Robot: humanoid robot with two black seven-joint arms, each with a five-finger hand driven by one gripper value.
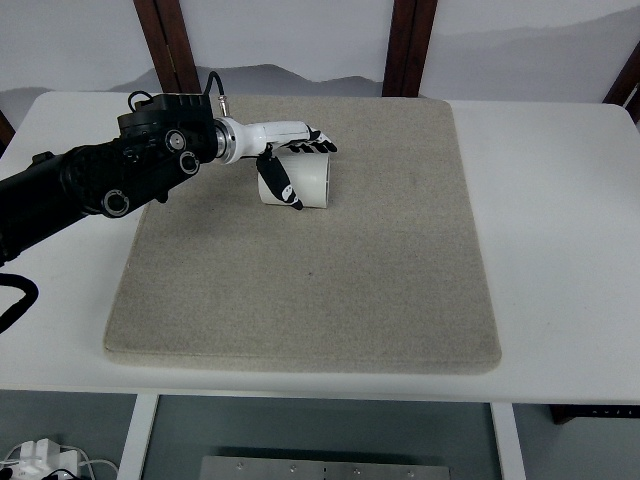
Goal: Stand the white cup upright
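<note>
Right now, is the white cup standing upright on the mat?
No, the white cup lies on its side on the beige mat, with the left hand reaching over it.

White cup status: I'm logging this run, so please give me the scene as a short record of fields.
cup: white cup, lying on its side, not yet upright
support: beige mat on the white table
cup place: far part of the mat
left hand: left hand over the cup, fingers spread across its top, thumb down its near side
grasp: not closed
right arm: not in view
</note>
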